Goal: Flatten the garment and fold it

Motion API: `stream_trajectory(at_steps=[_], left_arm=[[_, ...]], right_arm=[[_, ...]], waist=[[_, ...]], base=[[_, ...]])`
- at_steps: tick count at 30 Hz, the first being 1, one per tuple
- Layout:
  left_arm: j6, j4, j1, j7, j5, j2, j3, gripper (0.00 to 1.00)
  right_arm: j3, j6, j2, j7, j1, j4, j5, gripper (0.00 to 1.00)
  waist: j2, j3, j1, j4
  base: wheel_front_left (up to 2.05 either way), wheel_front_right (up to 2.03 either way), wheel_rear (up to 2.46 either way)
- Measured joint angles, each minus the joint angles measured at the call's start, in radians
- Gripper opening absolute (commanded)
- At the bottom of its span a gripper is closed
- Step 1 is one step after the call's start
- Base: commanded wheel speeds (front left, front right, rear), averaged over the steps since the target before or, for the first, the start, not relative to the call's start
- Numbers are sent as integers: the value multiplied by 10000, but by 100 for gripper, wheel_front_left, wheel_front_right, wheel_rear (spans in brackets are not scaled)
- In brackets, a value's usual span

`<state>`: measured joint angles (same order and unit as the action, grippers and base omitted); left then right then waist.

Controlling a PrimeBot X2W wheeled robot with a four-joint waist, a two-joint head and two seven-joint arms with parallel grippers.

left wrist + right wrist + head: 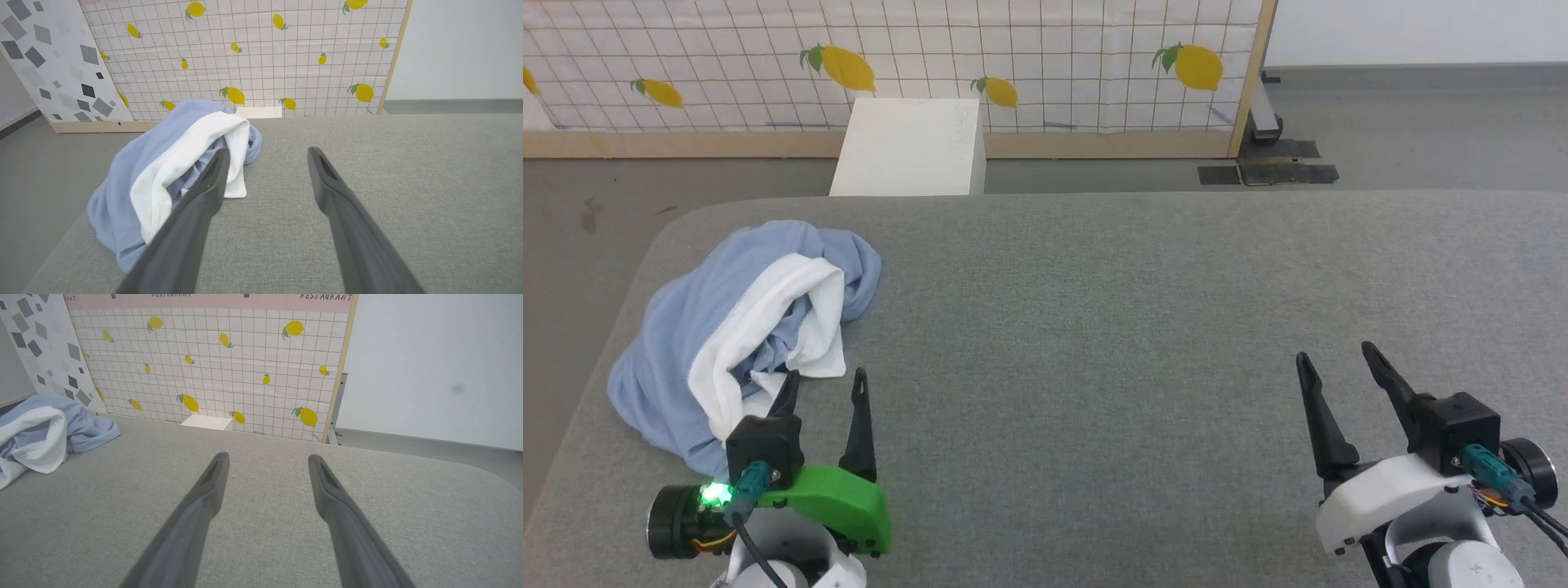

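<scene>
The garment [698,314] lies crumpled in a heap at the left end of the grey table, light blue with a white lining turned outward. My left gripper [827,385] stands open just in front of the heap's near edge, one finger overlapping the cloth's white fold, nothing between the fingers. In the left wrist view the garment [135,163] sits left of and behind the left finger, and the left gripper [267,153] is spread wide. My right gripper [1335,363] is open over bare table at the lower right, far from the cloth. The right wrist view has the garment [49,428] at its left edge and the right gripper [267,459] open.
The grey padded table [1143,327] spreads wide between the two grippers, with rounded corners. Beyond its far edge stands a white box [908,147] against a lemon-patterned partition [1045,65]. The floor drops away left of the table.
</scene>
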<state>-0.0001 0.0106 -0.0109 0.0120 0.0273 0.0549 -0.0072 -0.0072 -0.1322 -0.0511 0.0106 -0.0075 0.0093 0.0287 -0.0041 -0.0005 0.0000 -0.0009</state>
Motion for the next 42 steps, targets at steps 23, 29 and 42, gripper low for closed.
stream_trajectory(at_steps=[23, 29, 42], left_arm=[[-180, 291, 2, 522, 184, 35, -4, 100], [-255, 378, 2, 631, 255, 46, 0, 100], [-345, 600, 4, 930, 347, 71, 19, 100]], right_arm=[[-355, 0, 0, 516, 307, 48, 514, 100], [-449, 0, 0, 616, 357, 38, 616, 100], [-671, 0, 0, 951, 561, 21, 886, 100]], waist=[[0, -30, 0, -13], [0, -51, 0, -13], [0, -103, 0, 7]], base=[[0, 0, 0], [0, 0, 0], [0, 0, 0]])
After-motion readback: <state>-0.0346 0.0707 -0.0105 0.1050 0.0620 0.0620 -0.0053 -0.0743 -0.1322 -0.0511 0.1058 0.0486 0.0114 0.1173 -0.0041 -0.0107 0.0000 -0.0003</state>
